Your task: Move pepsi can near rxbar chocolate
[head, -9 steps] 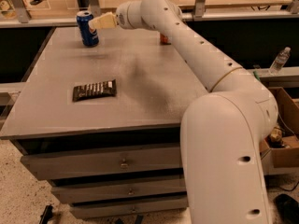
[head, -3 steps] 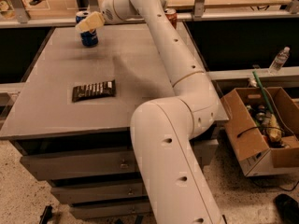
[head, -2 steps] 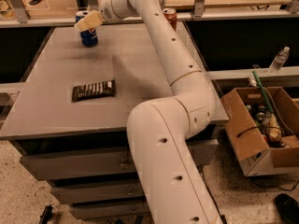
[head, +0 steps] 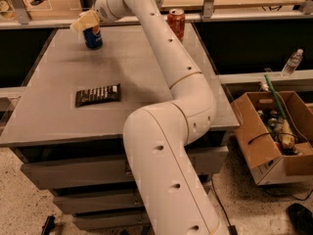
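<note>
Where the cylindrical pepsi can [head: 93, 37] stands, gripper [head: 84, 21] hovers.

Table [head: 112, 62]: grey flat top over drawers. On it:
- pepsi can [head: 93, 38], upright, at a far corner
- rxbar chocolate [head: 98, 95], lying flat, nearer the front, well apart from the can
- orange-red can [head: 176, 24], upright, at the far edge

Gripper [head: 86, 21] sits at the pepsi can's top.

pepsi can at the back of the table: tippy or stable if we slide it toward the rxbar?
The pepsi can stands upright and is taller than wide, so a high push from the gripper, which sits at its top, would probably tip it. On its side it would likely roll, since the table looks flat and smooth.
</note>
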Tool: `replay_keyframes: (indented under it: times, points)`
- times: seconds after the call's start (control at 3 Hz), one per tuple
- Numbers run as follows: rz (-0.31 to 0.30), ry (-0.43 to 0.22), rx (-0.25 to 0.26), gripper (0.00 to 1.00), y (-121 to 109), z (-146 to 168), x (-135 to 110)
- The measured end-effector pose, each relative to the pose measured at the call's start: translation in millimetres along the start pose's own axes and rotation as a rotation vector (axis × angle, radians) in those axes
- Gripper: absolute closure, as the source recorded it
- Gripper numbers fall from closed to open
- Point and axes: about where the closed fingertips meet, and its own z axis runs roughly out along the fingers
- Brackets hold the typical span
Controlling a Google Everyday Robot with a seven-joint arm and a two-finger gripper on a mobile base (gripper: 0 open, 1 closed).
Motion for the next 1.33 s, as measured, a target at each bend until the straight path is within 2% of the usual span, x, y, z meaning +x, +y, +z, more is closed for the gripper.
replay_keyframes:
  times: [0.67, 1.0, 1.33]
  points:
    - [0.022, -0.009, -0.009, 0.00, 13.4, 20.7, -8.2]
    - [0.043, -0.012, -0.012, 0.16, 15.8, 26.8, -7.1]
    - [0.065, -0.005, -0.017, 0.39, 13.0, 23.6, 0.3]
